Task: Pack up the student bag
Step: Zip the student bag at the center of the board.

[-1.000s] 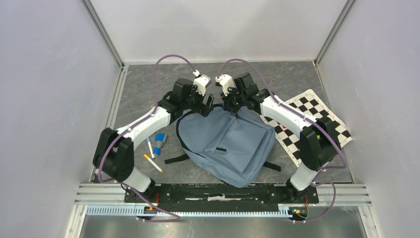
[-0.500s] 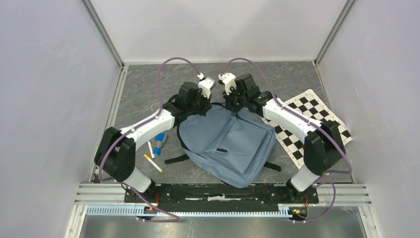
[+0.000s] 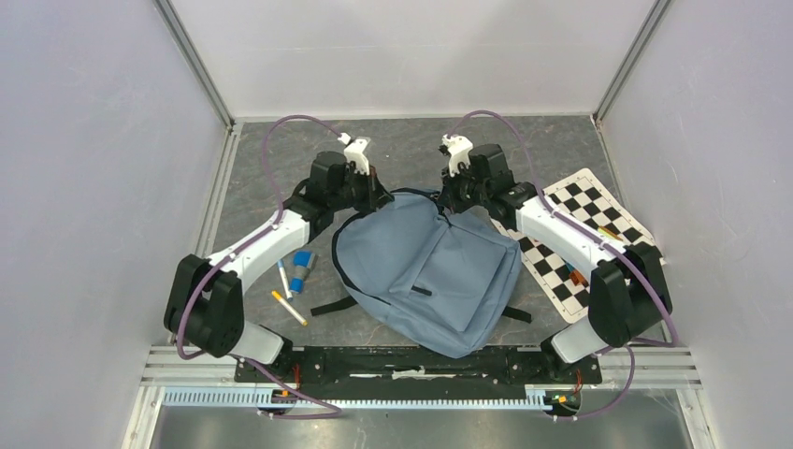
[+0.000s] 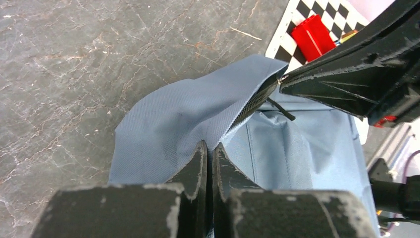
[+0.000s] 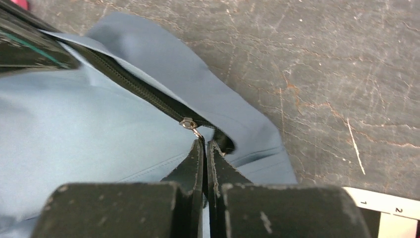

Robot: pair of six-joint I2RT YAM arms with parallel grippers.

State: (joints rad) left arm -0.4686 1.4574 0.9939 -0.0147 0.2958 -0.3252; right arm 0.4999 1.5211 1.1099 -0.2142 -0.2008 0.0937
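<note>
**Item 1: student bag (image 3: 425, 271).** Grey-blue, lying flat at the centre of the tabletop (image 3: 281, 159) with its front pocket up and its top edge pointing away from the arm bases. The main zipper (image 5: 143, 91) runs along that edge, and its slider (image 5: 187, 122) sits near the right end.

**Item 2: left end effector (image 4: 208, 151).** Closed on a raised fold of bag fabric just beside the zipper. 1 second ago it was spread wide above this edge, so the grip is new.

**Item 3: right end effector (image 5: 204, 148).** Closed, as it was 1 second ago. Its tips meet directly under the slider, apparently on the pull tab, whose metal ring is visible.

**Change noted.** The 2 wrists, nearly touching 1 second ago, now stand apart, and the top edge is drawn out between them.

**Meaning for the task.** Probably 1 side is anchored so that the zipper can be run open. The bag is not yet open and nothing has been packed.

**Item 4: loose goods.**
- 2 pens (image 3: 289, 308) and a blue-capped cylinder (image 3: 300, 270) lie left of the bag.
- A red block (image 4: 312, 34) rests on the checkerboard (image 3: 598, 201) to the right.
</note>
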